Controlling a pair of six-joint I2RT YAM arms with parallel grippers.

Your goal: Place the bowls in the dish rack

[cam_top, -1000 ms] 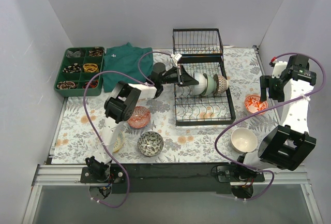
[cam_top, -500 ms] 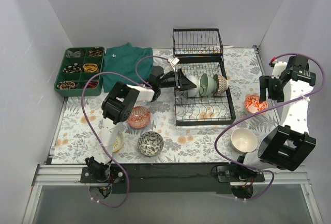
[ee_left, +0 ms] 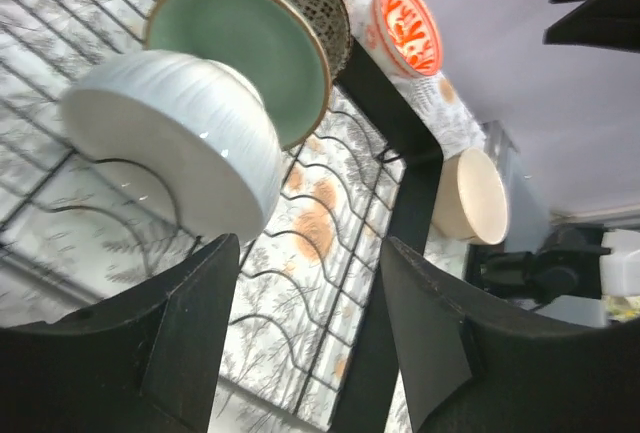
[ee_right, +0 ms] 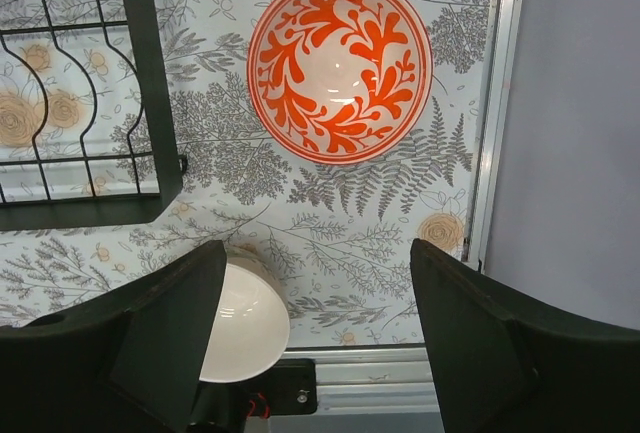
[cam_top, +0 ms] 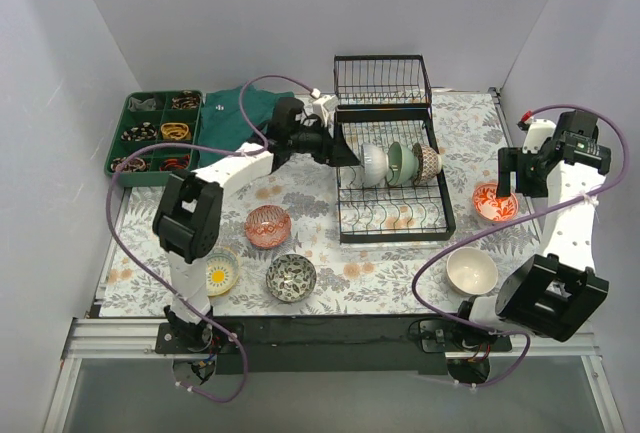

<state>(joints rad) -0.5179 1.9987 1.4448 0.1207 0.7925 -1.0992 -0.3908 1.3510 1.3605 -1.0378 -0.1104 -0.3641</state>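
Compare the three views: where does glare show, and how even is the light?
Right wrist: pale glare at the centre of the red-orange bowl. Left wrist: small highlight on the white bowl, view tilted. Top: even light, no glare.

Nothing legible in my views

I find no letters, numbers or brand marks; the red-orange bowl (ee_right: 340, 65) below my right end effector carries only a painted leaf pattern, and the tabletop (ee_right: 330, 213) only a floral print.
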